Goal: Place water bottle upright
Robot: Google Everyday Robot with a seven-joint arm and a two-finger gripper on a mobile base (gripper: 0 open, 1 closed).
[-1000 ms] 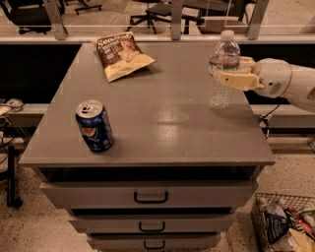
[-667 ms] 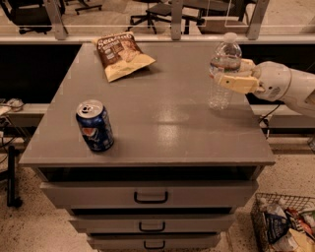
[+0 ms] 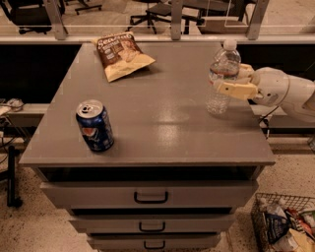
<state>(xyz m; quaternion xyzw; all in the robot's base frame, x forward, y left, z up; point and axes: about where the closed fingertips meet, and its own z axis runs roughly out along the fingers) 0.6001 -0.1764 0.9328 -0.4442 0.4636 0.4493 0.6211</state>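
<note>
The bottle [image 3: 218,97] is standing near the right edge of the cabinet [image 3: 162,93], about halfway between front and back. Its white cap is pointing up, and the top is leaning a little to the right. The base is sitting at the grey top, but I cannot tell if it is resting there with full weight. The gripper [image 3: 228,78] is reaching in from the right side and is opening around the bottle's middle. One of the pale fingers [image 3: 236,90] is lying across the front of the bottle and the other one is showing behind it, near the label band. The white arm [image 3: 290,93] is stretching away to the right edge of the view. A blue can [image 3: 94,125] is standing upright near the front left corner, well apart from the bottle. A chip bag [image 3: 122,55] is lying flat at the back, left of the middle. Three drawers [image 3: 98,196] are showing below the top, all of them closed. A wire basket [image 3: 283,198] with some packages inside is standing on the floor at the lower right. Office chairs [image 3: 147,15] are standing behind the cabinet.
</note>
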